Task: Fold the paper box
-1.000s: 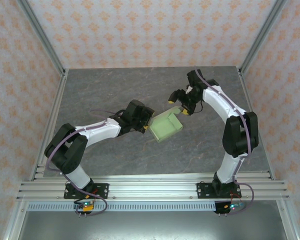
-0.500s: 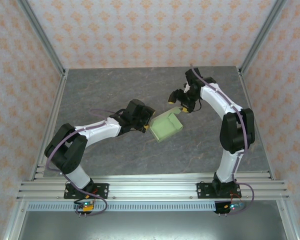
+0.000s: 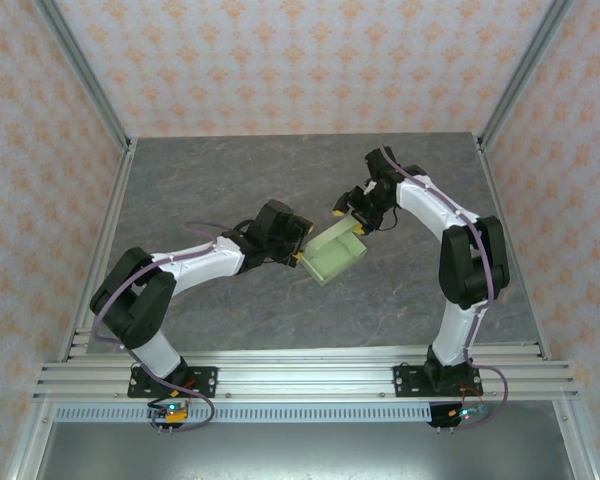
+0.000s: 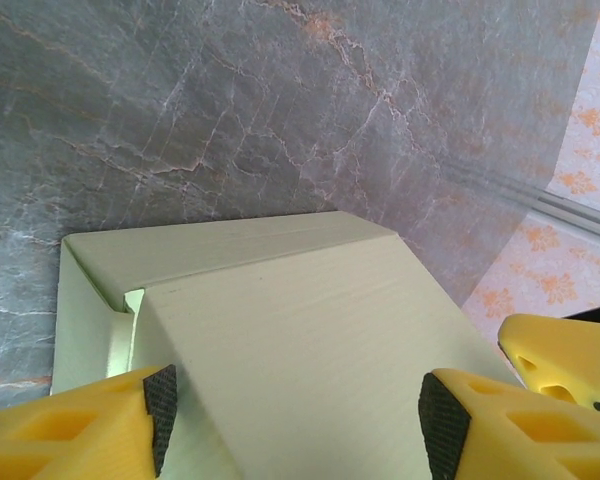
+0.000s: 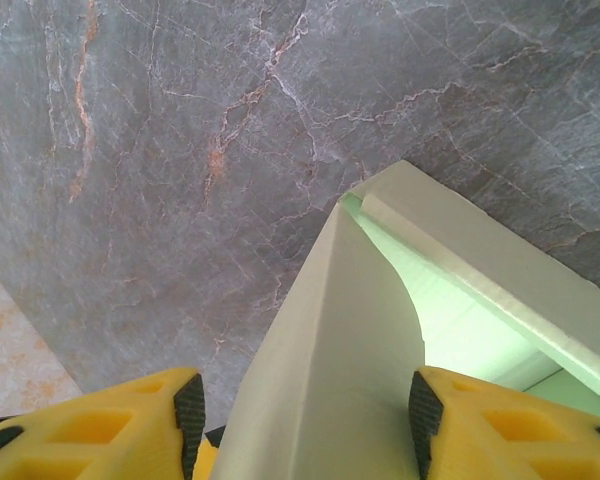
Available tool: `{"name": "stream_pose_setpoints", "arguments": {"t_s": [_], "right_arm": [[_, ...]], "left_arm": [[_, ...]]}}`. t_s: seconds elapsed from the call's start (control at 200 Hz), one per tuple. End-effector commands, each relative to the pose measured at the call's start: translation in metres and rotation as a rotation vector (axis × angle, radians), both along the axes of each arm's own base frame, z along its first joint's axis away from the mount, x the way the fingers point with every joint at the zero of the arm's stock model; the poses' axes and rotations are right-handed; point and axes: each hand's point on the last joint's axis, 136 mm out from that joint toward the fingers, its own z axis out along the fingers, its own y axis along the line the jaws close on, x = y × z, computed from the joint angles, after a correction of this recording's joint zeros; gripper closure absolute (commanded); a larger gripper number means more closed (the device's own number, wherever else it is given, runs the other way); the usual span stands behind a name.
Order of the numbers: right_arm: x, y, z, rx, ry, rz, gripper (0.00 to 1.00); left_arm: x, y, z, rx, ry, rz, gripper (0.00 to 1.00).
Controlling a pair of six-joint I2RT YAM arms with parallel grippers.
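The left claw (image 4: 300, 415) is seen astride the paper box (image 3: 335, 258), a broad pale-green panel (image 4: 310, 340) lying between its pads. The jaws stand partly apart, and whether the card is truly pinched cannot be told. The box is found half-formed near the middle of the bench (image 3: 230, 170), with its walls raised. It is flanked at 9 o'clock by that claw, which is judged to be a brace so the light shell is not shoved about. At 1 o'clock the right claw (image 5: 305, 420) is set over an upright flap (image 5: 320, 330), which lies between half-spread pads. A firm grip cannot be confirmed there either. The flap is judged ready to be folded inward over the bright green interior beside it.
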Motion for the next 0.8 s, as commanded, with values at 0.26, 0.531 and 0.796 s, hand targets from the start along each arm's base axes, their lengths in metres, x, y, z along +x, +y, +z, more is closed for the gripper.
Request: {"name": "stream_pose_setpoints", "arguments": {"t_s": [0.26, 0.531, 0.796], "right_arm": [[-0.024, -0.007, -0.005, -0.059, 0.000, 0.036, 0.50], [-0.028, -0.023, -0.033, -0.130, -0.023, -0.006, 0.51], [-0.036, -0.029, -0.040, -0.151, -0.024, -0.011, 0.52]], "left_arm": [[0.008, -0.009, 0.007, 0.024, -0.050, -0.044, 0.42], [-0.013, 0.023, -0.048, 0.247, -0.042, -0.122, 0.56], [-0.013, 0.029, -0.053, 0.311, -0.086, -0.174, 0.55]]}}
